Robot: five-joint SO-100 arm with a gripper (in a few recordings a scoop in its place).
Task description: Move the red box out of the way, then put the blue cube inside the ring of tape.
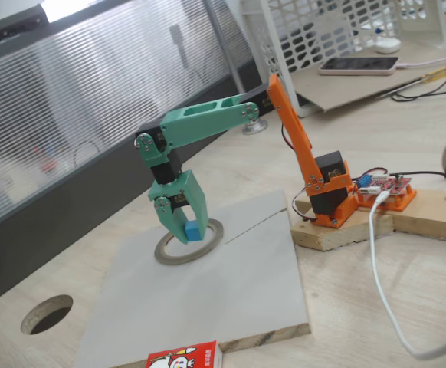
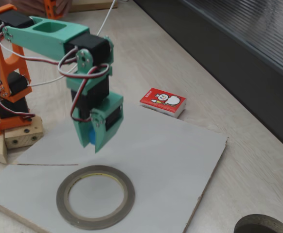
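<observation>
The blue cube [image 1: 191, 230] is clamped between the teal gripper's [image 1: 183, 228] jaws, held above the ring of tape [image 2: 96, 196], not yet released. The red box [image 2: 163, 102] lies off the grey board [image 2: 170, 160], well apart from the ring; that step appears complete. The arm reaches forward, wrist pointing down.

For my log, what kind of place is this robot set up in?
Likely an office or hobby workbench: a wooden tabletop with loose cables, a phone, and a white plastic crate behind the arm.
</observation>
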